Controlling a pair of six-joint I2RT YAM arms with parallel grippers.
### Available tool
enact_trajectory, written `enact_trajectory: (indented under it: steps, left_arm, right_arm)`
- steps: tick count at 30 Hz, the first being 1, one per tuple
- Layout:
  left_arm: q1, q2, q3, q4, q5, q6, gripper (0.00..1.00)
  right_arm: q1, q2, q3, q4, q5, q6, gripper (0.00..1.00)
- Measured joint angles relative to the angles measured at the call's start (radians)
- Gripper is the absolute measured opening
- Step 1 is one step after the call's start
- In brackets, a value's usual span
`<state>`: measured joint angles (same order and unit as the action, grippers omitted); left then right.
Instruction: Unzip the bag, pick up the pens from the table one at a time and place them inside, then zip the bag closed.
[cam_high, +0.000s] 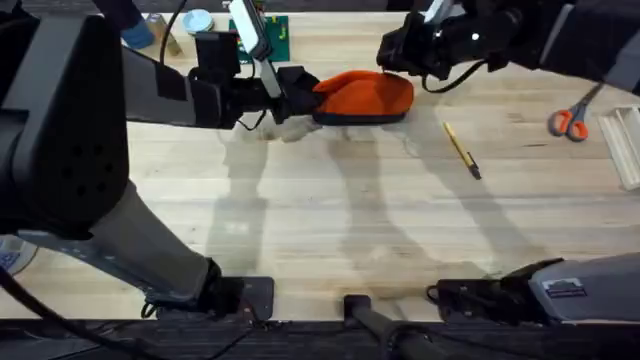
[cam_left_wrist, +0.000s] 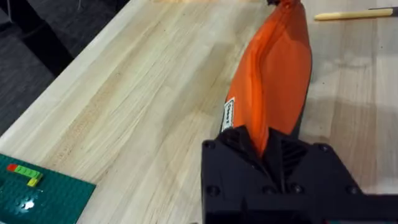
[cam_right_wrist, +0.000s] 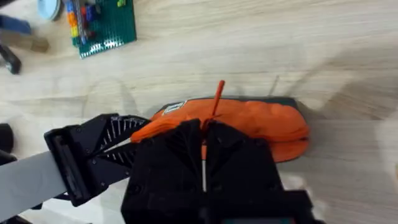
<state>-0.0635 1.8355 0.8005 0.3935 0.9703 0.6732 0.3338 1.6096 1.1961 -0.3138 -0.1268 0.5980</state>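
Left gripper (cam_left_wrist: 264, 146) clamped on bag (cam_high: 365, 95) — right gripper (cam_right_wrist: 204, 140) pinching its orange zip pull (cam_right_wrist: 217, 99) — pen (cam_high: 462, 150) overhead.

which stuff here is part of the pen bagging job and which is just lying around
Job:
- orange bag, its end gripped by the left end effector
- pen on the table
- right end effector, at the bag's zip pull

Lying about:
- scissors
- green brick plate
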Motion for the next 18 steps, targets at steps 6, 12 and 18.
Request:
enact_trajectory:
  steps: [6,12,18]
  left_arm:
    - [0.003,0.0,0.0,0.0,0.0,0.0,0.042]
    - [0.003,0.0,0.0,-0.001,0.001,0.0,0.042]
    - [0.003,0.0,0.0,-0.001,0.002,0.0,0.042]
  right_arm:
    - [0.038,0.014,0.0,0.017,0.007,0.0,0.034]
    - [0.09,0.042,0.0,0.076,0.008,0.001,0.033]
    - [0.131,0.046,0.0,0.109,0.011,0.004,0.033]
